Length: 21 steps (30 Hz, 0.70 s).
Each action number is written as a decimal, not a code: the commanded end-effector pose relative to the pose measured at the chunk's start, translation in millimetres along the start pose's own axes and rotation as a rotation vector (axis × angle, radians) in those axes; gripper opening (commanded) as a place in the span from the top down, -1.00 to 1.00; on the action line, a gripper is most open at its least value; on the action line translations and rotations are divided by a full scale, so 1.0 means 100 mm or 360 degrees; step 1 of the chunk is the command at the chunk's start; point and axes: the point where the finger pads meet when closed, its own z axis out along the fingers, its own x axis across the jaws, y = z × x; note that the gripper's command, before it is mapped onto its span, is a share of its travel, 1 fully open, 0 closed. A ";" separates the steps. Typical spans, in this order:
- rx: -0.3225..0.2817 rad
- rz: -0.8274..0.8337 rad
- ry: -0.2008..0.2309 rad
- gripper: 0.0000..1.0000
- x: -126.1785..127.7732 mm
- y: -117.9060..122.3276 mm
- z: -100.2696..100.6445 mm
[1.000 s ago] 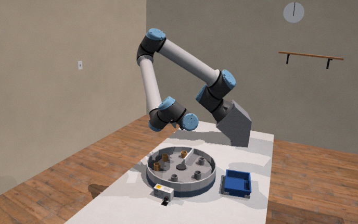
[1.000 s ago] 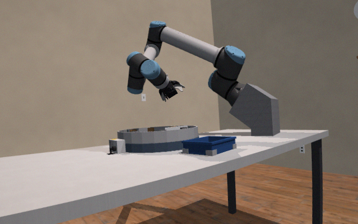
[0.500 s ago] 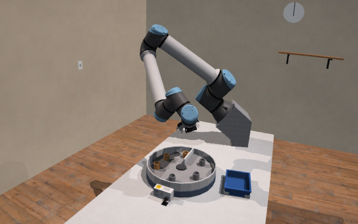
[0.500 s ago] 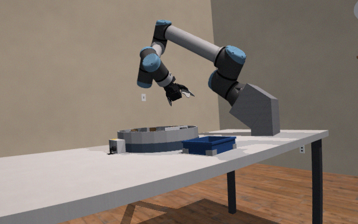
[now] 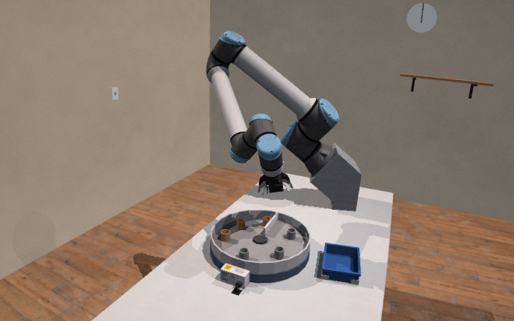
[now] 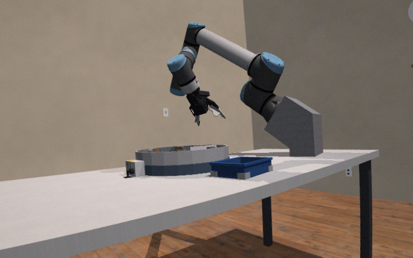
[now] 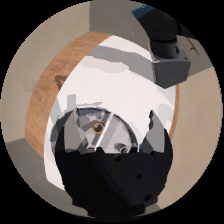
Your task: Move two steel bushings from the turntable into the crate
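Note:
The round grey turntable (image 5: pixel 260 245) stands on the white table. It holds three grey steel bushings (image 5: pixel 290 234) (image 5: pixel 279 252) (image 5: pixel 243 253) on its near and right side. Three brown bushings (image 5: pixel 225 234) (image 5: pixel 240 223) (image 5: pixel 267 219) stand on its left and far side. The blue crate (image 5: pixel 341 261) is empty, to the right of the turntable. My gripper (image 5: pixel 275 185) is open and empty. It hangs high above the turntable's far edge, as the exterior view shows (image 6: pixel 209 116). In the wrist view one brown bushing (image 7: pixel 98 128) shows between the fingers, far below.
A small grey control box (image 5: pixel 234 275) sits at the turntable's front edge. A white divider bar (image 5: pixel 270 223) crosses the far part of the turntable. The arm's grey base (image 5: pixel 337 179) stands at the table's far end.

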 end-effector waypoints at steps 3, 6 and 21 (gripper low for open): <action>-0.0266 0.0155 0.0005 -1.00 -0.01 0.20 -0.07; -0.0353 0.0213 0.0003 -1.00 -0.03 0.26 -0.11; -0.0804 0.0522 -0.0026 -1.00 -0.26 0.36 -0.41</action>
